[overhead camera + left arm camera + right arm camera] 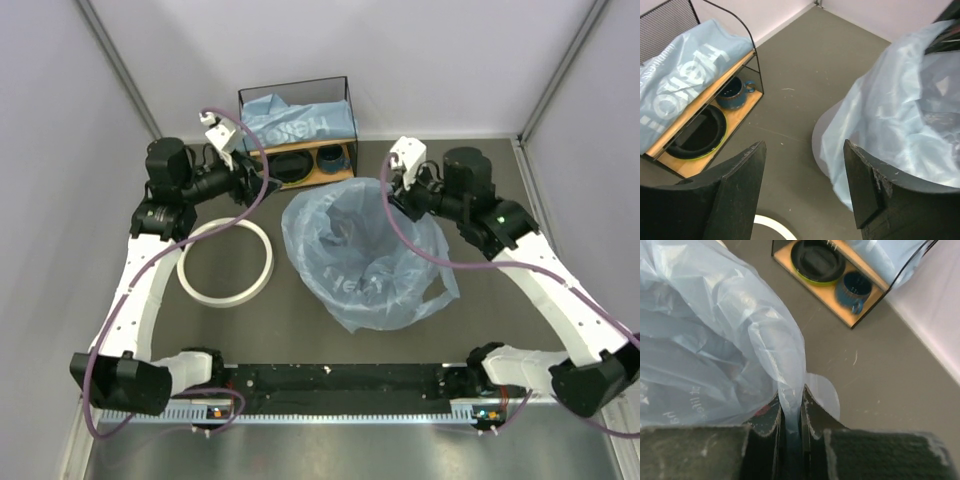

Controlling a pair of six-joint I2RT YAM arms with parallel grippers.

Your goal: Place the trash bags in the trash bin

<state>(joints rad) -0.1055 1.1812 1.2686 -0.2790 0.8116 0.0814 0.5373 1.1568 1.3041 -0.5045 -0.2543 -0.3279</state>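
Right gripper pinched on the blue bag, left gripper open and idle beside it.

The right gripper [791, 407] has its fingers clamped on a fold of the light-blue trash bag [715, 340], which billows ahead and to its left, draped over the trash bin [820, 142]. The left gripper [804, 150] holds nothing, jaws spread wide, that bag ahead to its right. Ahead to its left stands a wire shelf [756, 65] with a second trash bag [685, 65] on top and a dark bowl [697, 132] and blue cup [732, 92] beneath. A white ring [775, 225] lies just below it.
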